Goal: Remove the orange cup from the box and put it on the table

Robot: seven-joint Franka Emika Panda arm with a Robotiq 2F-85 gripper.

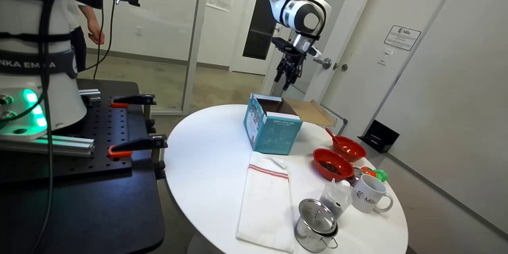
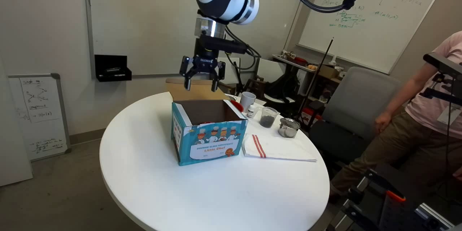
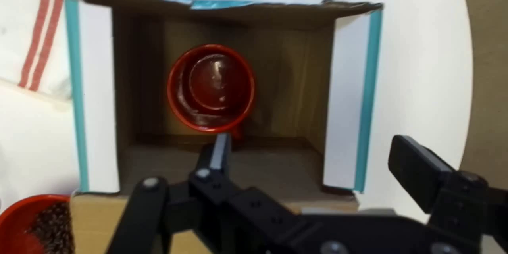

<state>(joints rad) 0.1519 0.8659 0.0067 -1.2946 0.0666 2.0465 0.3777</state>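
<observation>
Gripper (image 2: 201, 87), spread and holding nothing, hangs above the box (image 2: 213, 151), toward its flap (image 2: 178, 95). I must shift it until the cup (image 3: 210, 83) inside, below and off-centre, lies between the fingers (image 3: 219, 152), then sink straight, sparing the cardboard. In my wrist view the cup looks glossy red, mouth up, its handle (image 3: 237, 132) beside one fingertip.

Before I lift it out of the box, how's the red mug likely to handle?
The red mug has a clean, round mouth, so it's probably stiff. Its surface shines, so it could slip between the fingers. Its handle sticks out on one side, so it might tilt if gripped off-center.
</observation>
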